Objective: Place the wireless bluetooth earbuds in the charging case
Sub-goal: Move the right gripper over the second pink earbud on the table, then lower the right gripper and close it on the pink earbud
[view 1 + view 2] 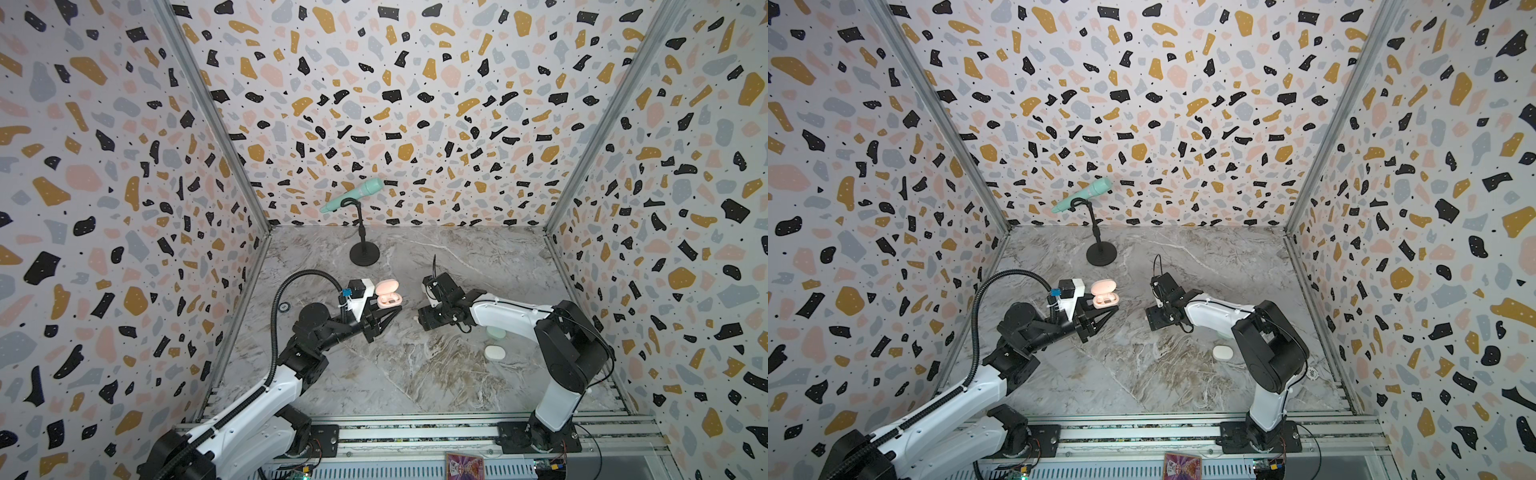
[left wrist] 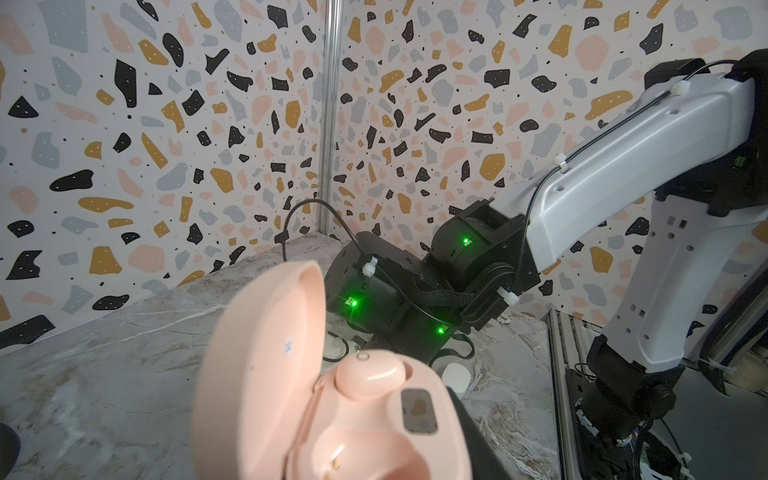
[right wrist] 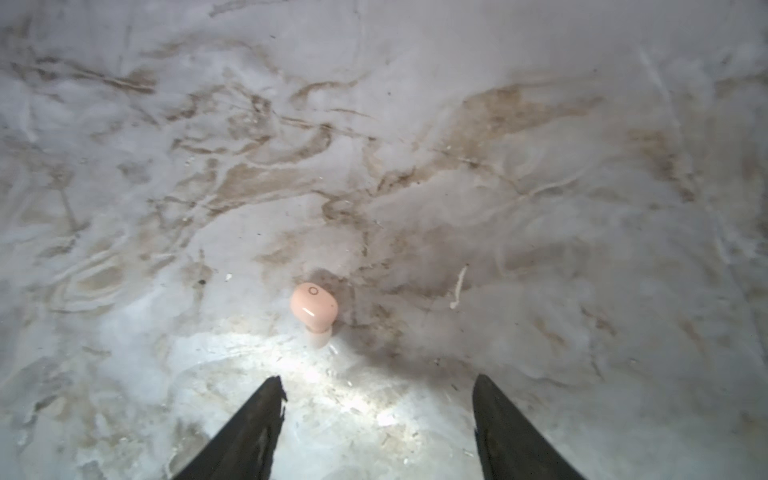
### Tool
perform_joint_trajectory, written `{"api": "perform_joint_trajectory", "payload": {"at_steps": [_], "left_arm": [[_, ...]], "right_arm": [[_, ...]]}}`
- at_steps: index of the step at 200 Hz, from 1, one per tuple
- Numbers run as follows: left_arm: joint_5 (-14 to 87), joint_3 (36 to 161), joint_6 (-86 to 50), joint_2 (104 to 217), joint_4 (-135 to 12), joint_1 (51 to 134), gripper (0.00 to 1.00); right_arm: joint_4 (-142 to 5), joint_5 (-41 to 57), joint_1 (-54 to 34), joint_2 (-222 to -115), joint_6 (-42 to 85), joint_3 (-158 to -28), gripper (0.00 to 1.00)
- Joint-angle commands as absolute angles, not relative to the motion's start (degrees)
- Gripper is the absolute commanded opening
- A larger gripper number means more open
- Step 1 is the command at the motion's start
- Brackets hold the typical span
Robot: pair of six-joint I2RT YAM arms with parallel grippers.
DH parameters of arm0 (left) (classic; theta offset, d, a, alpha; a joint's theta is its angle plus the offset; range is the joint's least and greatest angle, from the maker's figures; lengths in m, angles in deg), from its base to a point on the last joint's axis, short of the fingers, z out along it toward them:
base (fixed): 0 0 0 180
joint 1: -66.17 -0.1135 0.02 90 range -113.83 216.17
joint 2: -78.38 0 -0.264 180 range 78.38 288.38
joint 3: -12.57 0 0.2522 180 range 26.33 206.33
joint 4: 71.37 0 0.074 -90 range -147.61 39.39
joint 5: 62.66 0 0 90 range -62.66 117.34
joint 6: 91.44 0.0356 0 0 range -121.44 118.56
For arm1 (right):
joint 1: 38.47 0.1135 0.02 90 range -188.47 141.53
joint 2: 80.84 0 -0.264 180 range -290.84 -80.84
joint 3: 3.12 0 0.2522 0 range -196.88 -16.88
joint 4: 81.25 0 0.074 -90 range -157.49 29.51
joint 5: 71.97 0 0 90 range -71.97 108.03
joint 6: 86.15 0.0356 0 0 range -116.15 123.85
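**Marble top, one pink bud loose: where the pick-up could slip**

Marble-patterned table [image 1: 415, 374] inside terrazzo-papered walls [image 1: 415, 104] carries the whole job. Take the pink charging case [image 1: 387, 296] as the landmark. It stands open with its lid [image 1: 387, 286] up. The left gripper [image 1: 386, 318] has its jaws pressed onto the base and seems to hold the case well above the marble. One seated bud [image 2: 368, 374] is in the case, and the empty socket [image 2: 361, 453] beside it waits.

The loose earbud [image 3: 313, 307] lies on the marble near the case, on the side toward the right arm [image 1: 511, 311]. The right gripper [image 3: 376, 379] hangs over it, jaws spread wide with nothing in them. In the right wrist view the bud sits ahead of the fingertips and nearer one finger's line than the other's.

Likely troubles, as I judge them:
- Closing off-centre would let one finger meet the bud first and shove it across the smooth marble instead of trapping it.
- The bud is tiny and rounded, so a pinch away from its widest part may squirt it out.
- It may come up turned wrongly for the empty socket and fail to seat.
- Pressing into a case gripped only at its base could tilt it or knock the raised lid.

A white case [image 1: 495, 353] and a mint case [image 1: 496, 332] lie farther from the pink case, beneath the right arm, where a low sweep could nudge them.
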State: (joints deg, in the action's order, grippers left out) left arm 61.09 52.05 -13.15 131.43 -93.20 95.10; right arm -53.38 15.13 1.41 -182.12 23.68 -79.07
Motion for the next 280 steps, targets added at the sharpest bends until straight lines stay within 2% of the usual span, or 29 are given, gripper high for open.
{"api": "perform_joint_trajectory", "payload": {"at_steps": [1, 91, 280], "left_arm": [[61.6, 51.8, -13.1, 131.1, -95.0, 94.6, 0.35], [61.5, 51.7, -13.1, 131.0, -94.8, 94.7, 0.35], [61.5, 51.5, -13.4, 131.2, -95.0, 94.6, 0.35]], "right_arm": [[-54.7, 10.1, 1.5, -183.7, 25.1, -82.4, 0.73], [-57.9, 0.0, -0.1, -189.3, 27.2, -83.8, 0.69], [-59.8, -8.3, 1.1, -182.3, 29.4, -79.3, 0.64]]}}
